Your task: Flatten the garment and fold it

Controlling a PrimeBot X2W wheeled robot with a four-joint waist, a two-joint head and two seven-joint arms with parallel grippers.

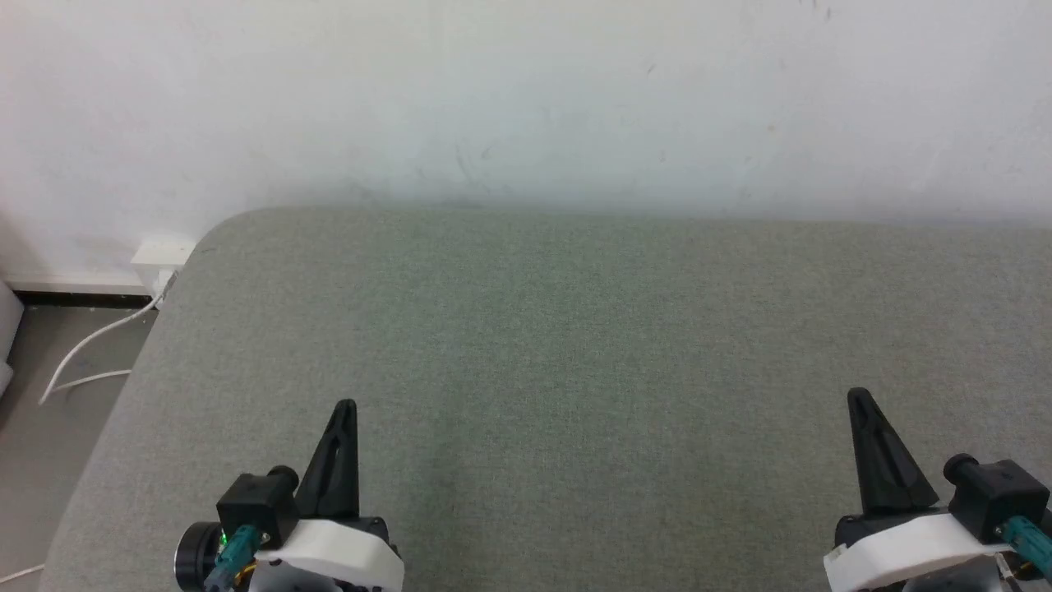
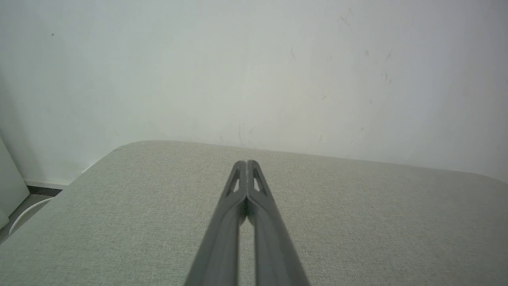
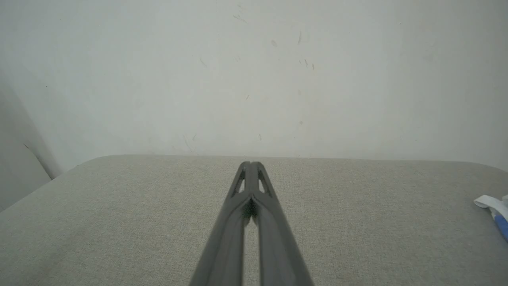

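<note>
**Both grippers shut and empty over a bare fabric worktop**

The left gripper (image 1: 346, 409) is hanging over the near left part of the worktop (image 1: 575, 329), its two dark fingers pressed together to a single point and holding nothing. The right gripper (image 1: 860, 398) is doing the same over the near right part, fingers together, nothing between them. Both are pointing toward the far edge. From each wrist view the fingertips are meeting, with only a thin slit lower down between the finger shanks.

The garment (image 3: 492, 205) is showing as a small white and blue scrap at the right edge of the right wrist view. It is lying on the worktop toward its right end, well apart from the right gripper.

The worktop is wearing a grey-green woven cover and is rounding off at its far left corner. Its far edge is running along a white, lightly scuffed wall (image 1: 526, 99). Past the left edge, a white wall box (image 1: 162, 252) is sitting low on the wall, and a white cable (image 1: 92, 339) is trailing from it across the grey floor (image 1: 41, 427).
</note>
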